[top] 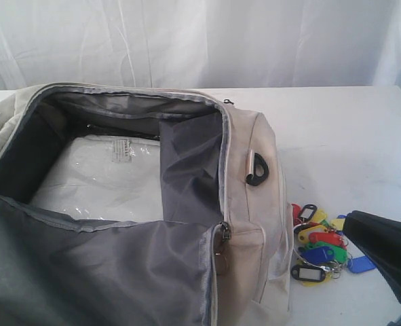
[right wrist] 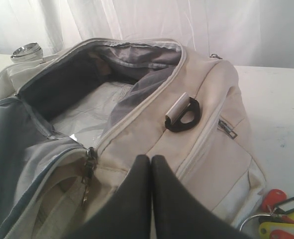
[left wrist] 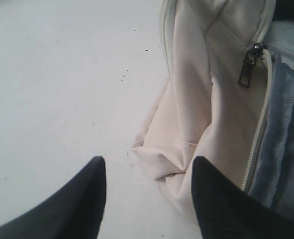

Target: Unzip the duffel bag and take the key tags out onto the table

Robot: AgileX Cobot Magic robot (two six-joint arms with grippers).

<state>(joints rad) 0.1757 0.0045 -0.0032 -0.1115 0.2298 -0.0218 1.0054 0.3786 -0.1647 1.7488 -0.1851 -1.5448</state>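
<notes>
Exterior view: duffel bag (top: 254,204) lies unzipped on the white worktop (top: 342,129), key tags (top: 320,250) outside it.
Bag mouth gapes, dark grey lining showing; a clear-wrapped white packet (top: 98,178) lies flat inside. Grey zip pull (top: 222,235) hangs at the near right corner of the opening, black D-ring (top: 257,170) on the right flank. Tags rest in 1 bunch on the worktop just right of the bag, toward the near edge: red, yellow, green, blue, black, on metal rings. Dark right arm (top: 389,257) sits just right of the bunch. Right pincer (right wrist: 150,159): 2 fingers pressed together, nothing between them, hovering to the right of the bag. Left pincer (left wrist: 149,162): fingers spread, empty, high over bare worktop beside a fold of the bag's cream fabric.
</notes>
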